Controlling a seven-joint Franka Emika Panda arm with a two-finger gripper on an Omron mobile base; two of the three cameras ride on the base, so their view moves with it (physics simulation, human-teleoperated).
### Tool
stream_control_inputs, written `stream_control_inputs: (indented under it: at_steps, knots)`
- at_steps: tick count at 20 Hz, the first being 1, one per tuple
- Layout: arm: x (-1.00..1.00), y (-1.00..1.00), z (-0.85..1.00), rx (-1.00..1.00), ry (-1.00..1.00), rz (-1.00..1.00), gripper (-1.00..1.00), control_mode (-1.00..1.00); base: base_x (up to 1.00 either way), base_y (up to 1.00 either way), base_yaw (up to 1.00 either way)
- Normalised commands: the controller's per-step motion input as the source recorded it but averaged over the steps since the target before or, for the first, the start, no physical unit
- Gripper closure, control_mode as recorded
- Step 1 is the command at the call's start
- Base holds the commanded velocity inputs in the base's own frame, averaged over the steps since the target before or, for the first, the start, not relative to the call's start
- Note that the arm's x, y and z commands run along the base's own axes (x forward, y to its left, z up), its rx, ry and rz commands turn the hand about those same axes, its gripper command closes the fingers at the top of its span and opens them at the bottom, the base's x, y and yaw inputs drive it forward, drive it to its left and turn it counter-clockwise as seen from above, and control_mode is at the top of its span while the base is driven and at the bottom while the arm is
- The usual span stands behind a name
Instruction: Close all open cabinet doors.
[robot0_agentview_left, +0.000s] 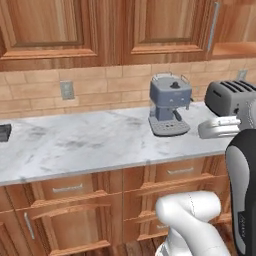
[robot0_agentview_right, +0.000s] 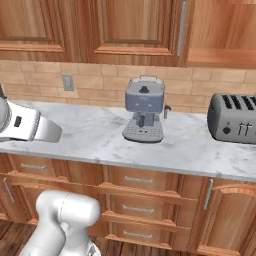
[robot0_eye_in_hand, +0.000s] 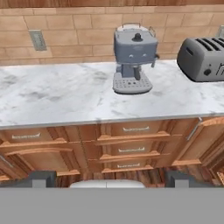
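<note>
The end effector (robot0_eye_in_hand: 109, 179) appears in the hand view as two dark finger tips at the bottom edge, set wide apart with nothing between them. It points at the lower cabinetry, well short of the surface.

The marble surface (robot0_agentview_left: 75, 145) runs across all three views. On it stands a blue-grey espresso machine (robot0_agentview_left: 169, 104), upright, near the brick backsplash. A grey toaster (robot0_agentview_right: 234, 117) stands to the right of the espresso machine, apart from it. A wall outlet (robot0_agentview_left: 66, 90) is set into the backsplash to the left of the machine.

Upper cabinet doors: in the left base view, two reddish-brown doors hang above the backsplash. The left upper door (robot0_agentview_left: 47, 27) sits flush with its frame. The right upper door (robot0_agentview_left: 172, 27) carries a vertical silver bar handle (robot0_agentview_left: 214, 25) at its right edge. To the right of that handle, an open cabinet interior (robot0_agentview_right: 225, 35) shows its bare wooden floor and back wall; the door belonging to that opening cannot be identified from these views.

Lower cabinetry: a stack of drawer fronts (robot0_eye_in_hand: 130, 148) with short horizontal handles sits beneath the espresso machine. To its right, a lower cabinet door (robot0_agentview_right: 225, 215) with a vertical handle is visible; in the hand view its top edge appears angled away from the drawer line, but whether it stands ajar cannot be told. A further lower door (robot0_agentview_left: 65, 225) sits at lower left in the left base view.
</note>
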Motion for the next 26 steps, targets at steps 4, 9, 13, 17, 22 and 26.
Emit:
stream_control_inputs:
  at_steps: [4, 9, 13, 17, 22, 26]
  knots:
    - [0.00, 0.00, 0.00, 0.00, 0.00, 0.00, -1.00, 1.00, 0.00, -1.00, -0.01]
    - [0.00, 0.00, 0.00, 0.00, 0.00, 0.00, -1.00, 1.00, 0.01, -0.98, -0.09]
    - [0.00, 0.00, 0.00, 0.00, 0.00, 0.00, -1.00, 1.00, 0.10, -0.87, -0.06]
    - [0.00, 0.00, 0.00, 0.00, 0.00, 0.00, -1.00, 1.00, 0.21, -0.44, 0.00]
    - [0.00, 0.00, 0.00, 0.00, 0.00, 0.00, -1.00, 1.00, 0.42, -0.05, 0.00]
    - [0.00, 0.00, 0.00, 0.00, 0.00, 0.00, -1.00, 1.00, 0.57, 0.00, 0.05]
